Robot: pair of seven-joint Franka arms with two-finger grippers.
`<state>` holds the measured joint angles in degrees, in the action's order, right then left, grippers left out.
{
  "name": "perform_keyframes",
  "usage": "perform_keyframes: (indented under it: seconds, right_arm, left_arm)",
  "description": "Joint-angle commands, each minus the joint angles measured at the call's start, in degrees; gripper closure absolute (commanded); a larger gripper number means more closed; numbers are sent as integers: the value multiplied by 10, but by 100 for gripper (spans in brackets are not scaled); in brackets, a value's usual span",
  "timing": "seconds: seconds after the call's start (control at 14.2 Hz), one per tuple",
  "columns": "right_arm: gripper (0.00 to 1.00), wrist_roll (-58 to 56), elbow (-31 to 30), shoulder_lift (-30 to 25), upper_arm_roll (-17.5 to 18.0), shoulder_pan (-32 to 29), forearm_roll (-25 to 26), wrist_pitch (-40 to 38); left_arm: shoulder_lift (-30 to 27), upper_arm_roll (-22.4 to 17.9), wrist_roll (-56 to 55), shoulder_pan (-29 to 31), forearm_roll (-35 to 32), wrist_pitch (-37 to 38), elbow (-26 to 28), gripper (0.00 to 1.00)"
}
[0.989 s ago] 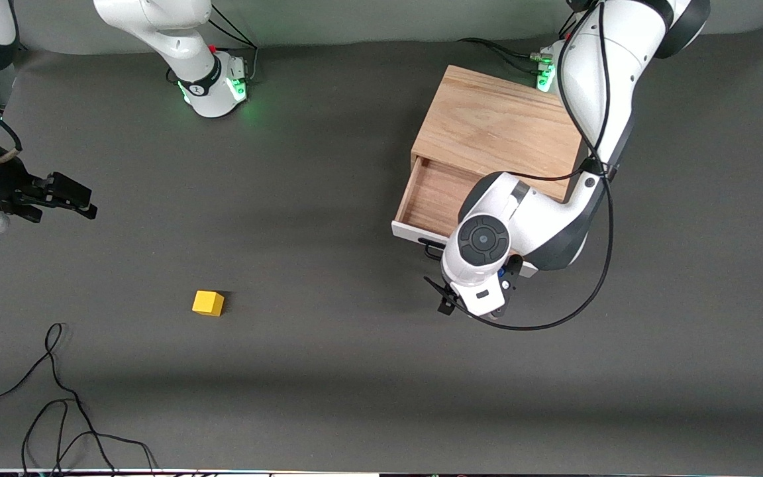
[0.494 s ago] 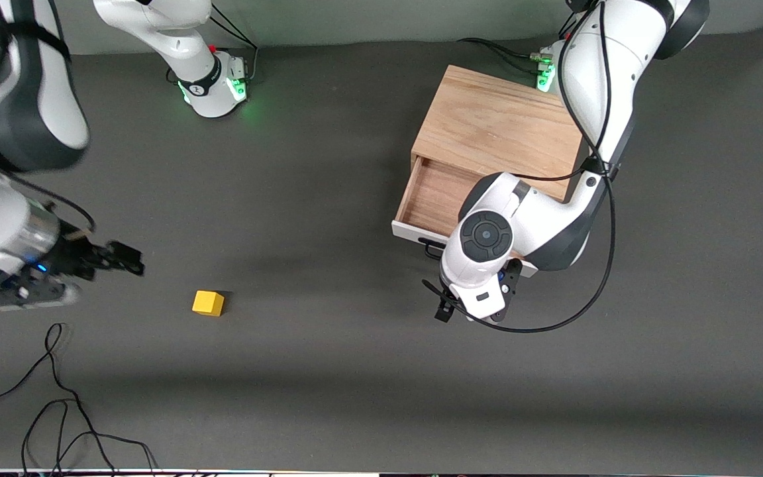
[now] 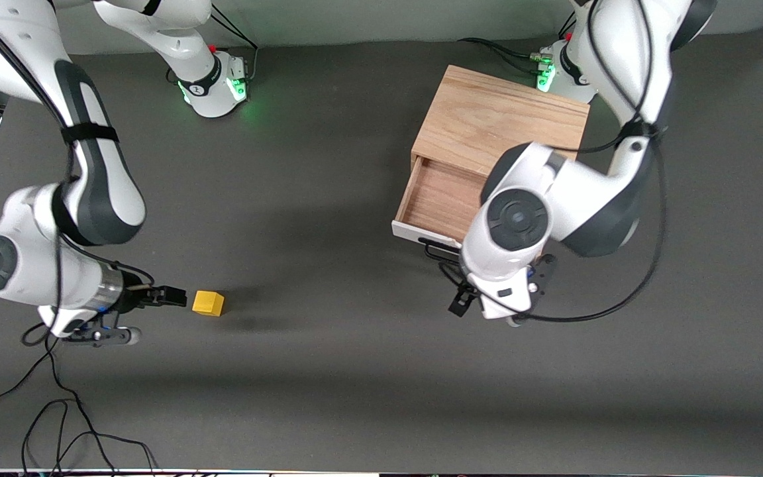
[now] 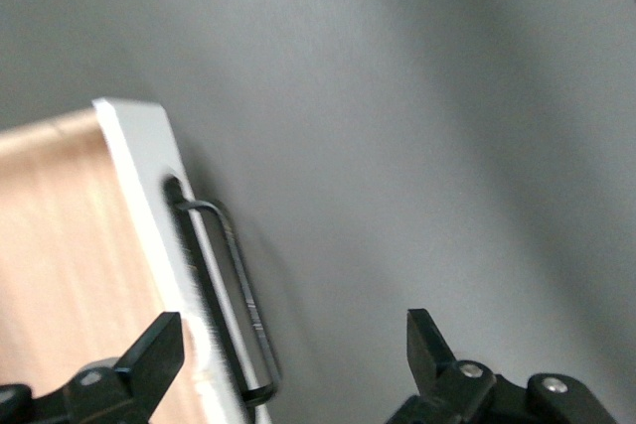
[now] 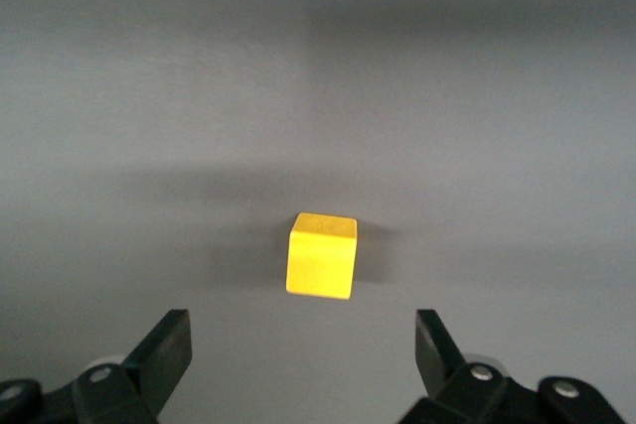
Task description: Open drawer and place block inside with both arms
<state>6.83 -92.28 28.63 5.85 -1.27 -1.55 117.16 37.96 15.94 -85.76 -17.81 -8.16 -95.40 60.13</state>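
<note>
I see bare table all round the block (image 3: 208,303), with my right gripper (image 3: 168,296) spread wide still well above it. The left gripper (image 3: 487,306), fingers apart, hangs off the handle (image 4: 234,295); its arm overhangs part of the pulled-out drawer (image 3: 436,199), probably narrowing entry from above.

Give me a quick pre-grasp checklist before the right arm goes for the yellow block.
1. Drawer pulled open, wooden interior showing: ok.
2. Block lying free on the table: ok.
3. Right gripper open, still well above the block, not yet around it: ok.
4. Block centred between the right fingers in the right wrist view: ok.
5. Left gripper open, off the handle: ok.
6. Left arm leaving the drawer's opening clear for a drop: not ok, its wrist hangs over part of it.
</note>
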Motion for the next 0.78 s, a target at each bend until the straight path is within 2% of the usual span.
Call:
perform_keyframes:
  seconds: [0.0, 0.28, 0.49, 0.71]
  right_arm:
    - [0, 60, -29, 25, 3, 9, 9, 45]
    - [0, 84, -73, 51, 3, 16, 29, 123]
    - [0, 85, -85, 51, 3, 15, 57, 129]
    - [0, 92, -87, 53, 1, 15, 59, 130]
  left_arm:
    - [-60, 1, 122, 43, 29, 71, 9, 0]
    - [-138, 1, 334, 127, 45, 159, 37, 0]
    - [-202, 0, 458, 181, 51, 165, 90, 0]
    - [-227, -3, 565, 215, 49, 182, 101, 0]
